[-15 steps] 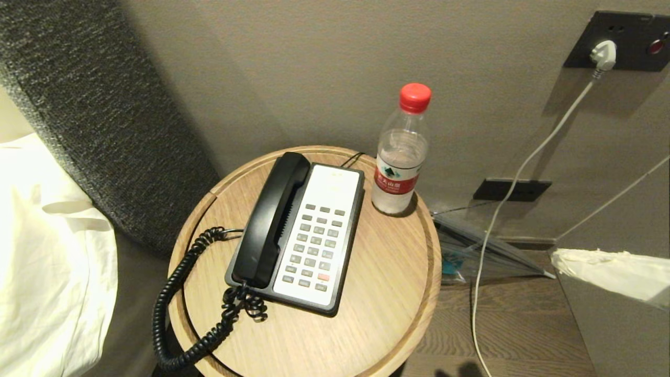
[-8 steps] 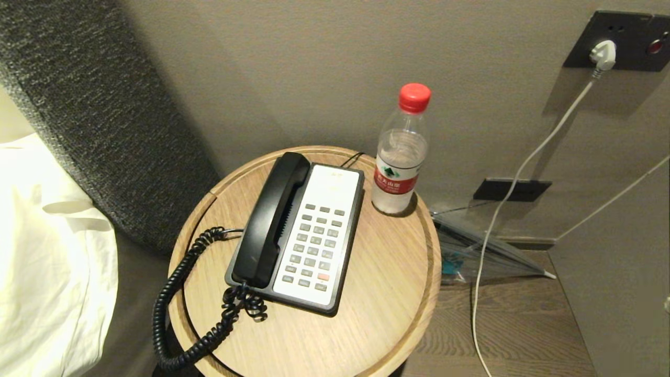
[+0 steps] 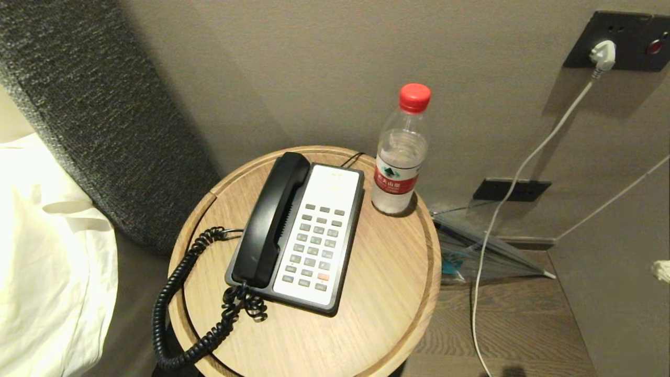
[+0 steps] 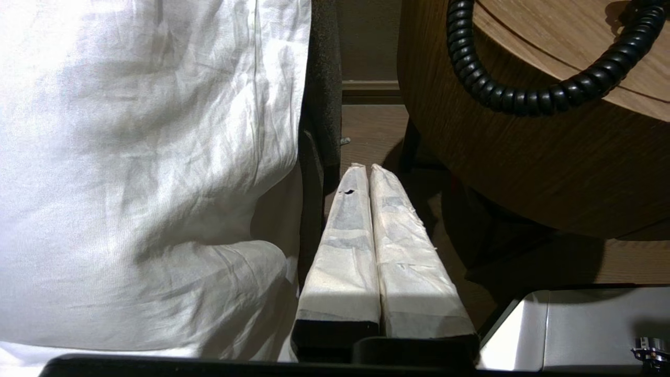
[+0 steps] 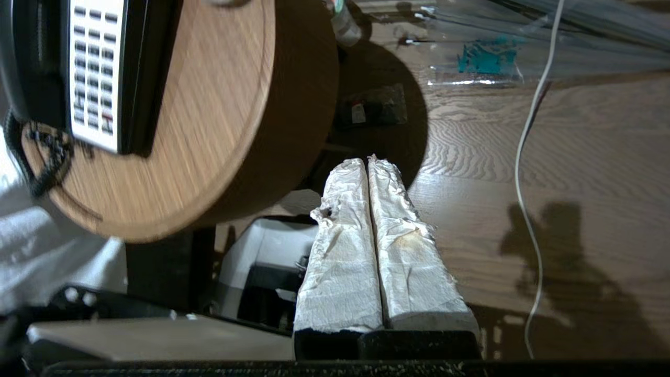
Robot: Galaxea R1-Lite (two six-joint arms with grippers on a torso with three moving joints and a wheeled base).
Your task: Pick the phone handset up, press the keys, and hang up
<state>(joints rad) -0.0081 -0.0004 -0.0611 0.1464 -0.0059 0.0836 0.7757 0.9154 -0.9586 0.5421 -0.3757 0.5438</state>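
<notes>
Glossy black curved plastic phone handset (image 3: 272, 220) w/ coiled cord lies in its cradle on black-and-white keypad phone base (image 3: 314, 241), atop round wooden side table (image 3: 387, 293). Left gripper (image 4: 370, 170) pressed closed, empty, low beside table. Right gripper (image 5: 368, 161) closed, empty, over wood floor (image 5: 576, 157) near table.

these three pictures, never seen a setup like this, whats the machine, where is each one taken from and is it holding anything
It is a two-armed robot on wheels. The wide picture comes from a camera on its head, looking down at a round wooden table. On the table sit a phone base, with the black phone handset resting in its cradle, and a water bottle.

The other two pictures come from cameras on the wrists, behind the fingers. The left gripper hangs low between white bedding and the table, its wrapped fingers pressed together. The right gripper is above the wooden floor beside the table, also shut. Neither holds anything.
</notes>
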